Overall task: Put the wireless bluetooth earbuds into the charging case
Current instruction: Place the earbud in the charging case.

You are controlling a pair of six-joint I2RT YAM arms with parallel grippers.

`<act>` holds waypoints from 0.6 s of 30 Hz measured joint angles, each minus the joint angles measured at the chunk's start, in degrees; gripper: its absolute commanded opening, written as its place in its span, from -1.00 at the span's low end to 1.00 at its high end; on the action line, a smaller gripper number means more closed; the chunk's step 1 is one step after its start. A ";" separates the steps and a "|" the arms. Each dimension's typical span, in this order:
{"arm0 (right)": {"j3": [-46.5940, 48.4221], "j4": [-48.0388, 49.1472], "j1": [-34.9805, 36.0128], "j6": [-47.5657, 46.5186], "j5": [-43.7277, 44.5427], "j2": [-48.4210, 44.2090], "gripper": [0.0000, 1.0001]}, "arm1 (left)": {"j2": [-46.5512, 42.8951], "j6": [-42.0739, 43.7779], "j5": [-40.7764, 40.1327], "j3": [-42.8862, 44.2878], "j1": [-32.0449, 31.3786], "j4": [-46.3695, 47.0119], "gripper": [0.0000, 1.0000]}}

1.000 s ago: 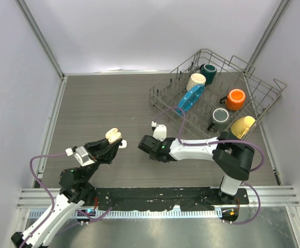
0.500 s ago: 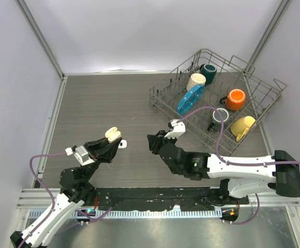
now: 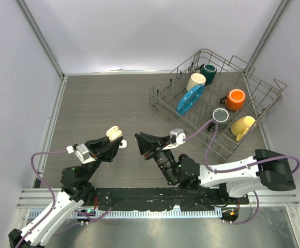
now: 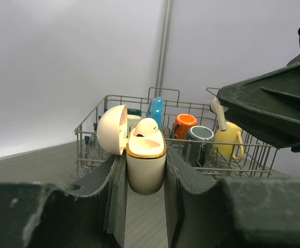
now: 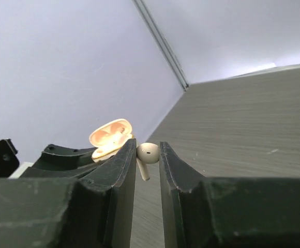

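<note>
My left gripper (image 4: 145, 156) is shut on the peach-beige charging case (image 4: 146, 168), which has a gold rim and stands upright with its lid (image 4: 111, 129) swung open. One pale earbud (image 4: 146, 128) sits in it. In the top view the case (image 3: 114, 134) is left of centre, above the table. My right gripper (image 5: 147, 150) is shut on another pale earbud (image 5: 149, 153), gripping its head with the stem pointing down. That gripper (image 3: 138, 138) points left, its tips a short way right of the case. From the left wrist the held earbud (image 4: 218, 109) shows just under the right fingers (image 4: 274, 111).
A wire dish rack (image 3: 163, 89) stands at the back right, holding cream, teal, orange, grey and yellow mugs and a blue plate (image 3: 190, 98). Grey walls close in the left, back and right sides. Purple cables loop from both arms.
The right arm has swung round and carried its earbud left, closer to the case. The left gripper with the case has hardly moved.
</note>
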 measured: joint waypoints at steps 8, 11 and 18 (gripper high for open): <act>3.30 8.07 0.09 -5.22 -6.01 5.38 -0.99 | 0.81 -0.02 0.68 0.00 0.00 0.07 -1.00; 5.46 8.57 0.09 -6.12 -8.04 6.78 -0.99 | 1.42 -0.04 1.18 0.00 0.00 0.37 -1.00; 10.27 6.27 0.11 -6.32 -12.04 9.44 -0.99 | 3.04 -0.04 3.23 0.00 0.00 1.49 -1.00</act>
